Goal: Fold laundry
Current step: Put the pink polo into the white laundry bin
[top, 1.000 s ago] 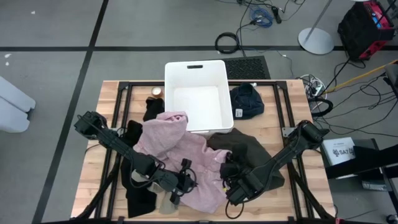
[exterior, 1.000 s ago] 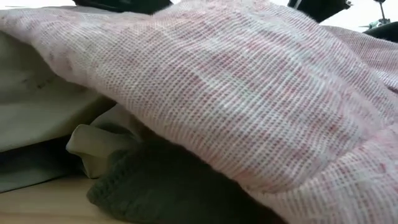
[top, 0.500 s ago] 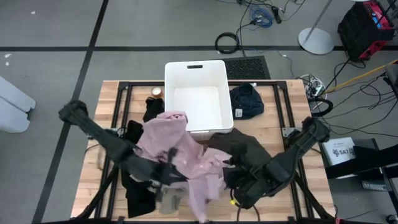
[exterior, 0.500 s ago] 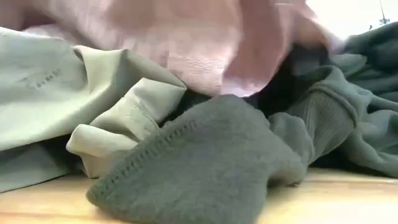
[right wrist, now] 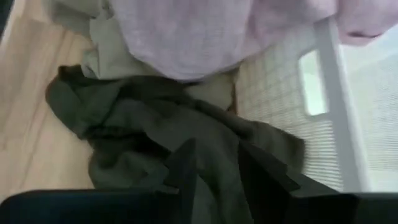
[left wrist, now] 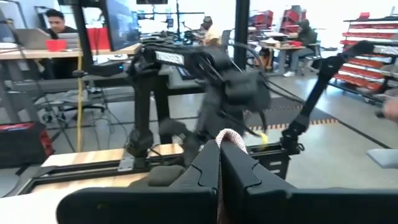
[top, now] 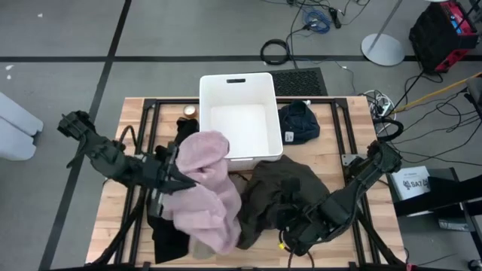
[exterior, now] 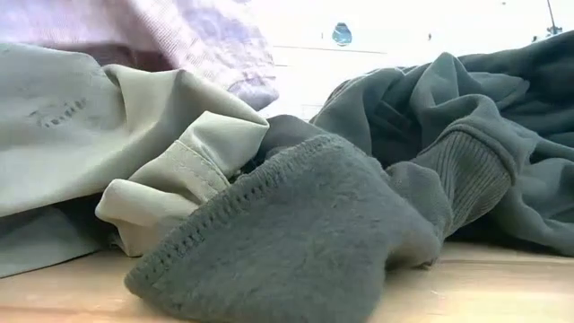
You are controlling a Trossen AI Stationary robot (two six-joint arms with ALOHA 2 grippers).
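Mostly, left end effector (top: 179, 181) pinches pink garment (top: 202, 197) shut; right end effector (top: 290, 242) above olive garment (top: 282, 188), grip unclear.

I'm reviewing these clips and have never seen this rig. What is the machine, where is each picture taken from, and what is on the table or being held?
These are two dark robot arms at a wooden table, sorting laundry. One picture looks straight down, one looks level across the tabletop, and one comes from a camera on each wrist. From above, the left gripper has its jaws shut on the pale pink garment; its wrist picture shows pink cloth pinched between them. The right gripper is at the near edge by the dark olive-grey garment; whether it holds cloth is unclear. Also there: a beige-tan garment, black cloth, a navy blue garment and a white bin.
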